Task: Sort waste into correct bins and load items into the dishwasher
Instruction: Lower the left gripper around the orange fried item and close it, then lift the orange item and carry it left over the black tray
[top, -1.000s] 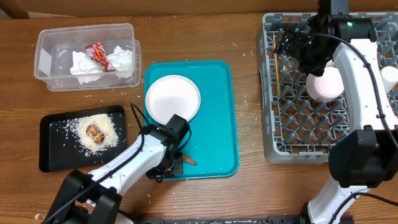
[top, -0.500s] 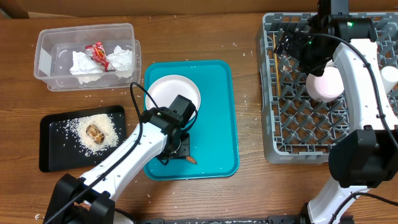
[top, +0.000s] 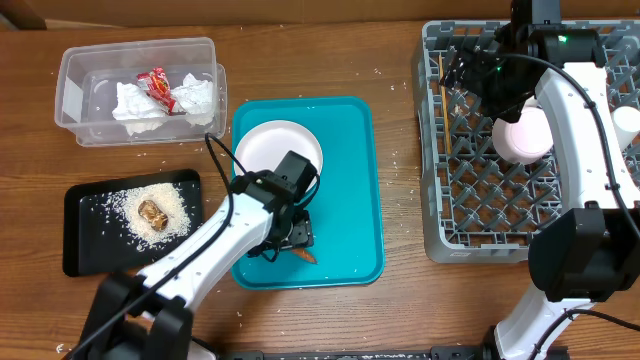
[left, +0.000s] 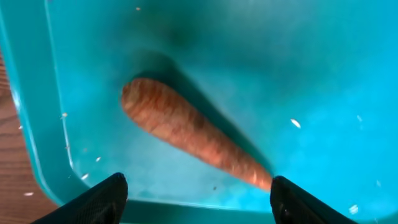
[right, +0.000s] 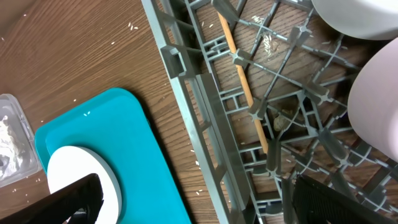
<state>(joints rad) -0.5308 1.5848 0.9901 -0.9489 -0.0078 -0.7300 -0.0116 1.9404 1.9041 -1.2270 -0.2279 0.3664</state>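
- The brown wooden tabletop holds four stations: a clear tub, a black tray, a teal tray and a grey dish rack.
- The left claw hangs low over the near end of the teal tray, its jaws spread and released, grasping nothing.
- The brown-orange food stick lies flat on the teal tray between those fingertips, touching neither. It appears to be the piece in hand, not yet binned.
- Just beyond it, the smaller white plate sits on the same tray, still to be loaded.
- The black tray already holds rice grains and the brown lump.
- The clear tub already holds the crumpled napkins and the red-and-silver wrapper.
- The right claw hovers over the left edge of the dish rack, wide apart and empty.
- In the rack lie the thin wooden stick and white crockery. Which pieces these are, I cannot tell.
- By my reading the work is mostly done: the stick, the plate and stray grains on the tabletop remain.
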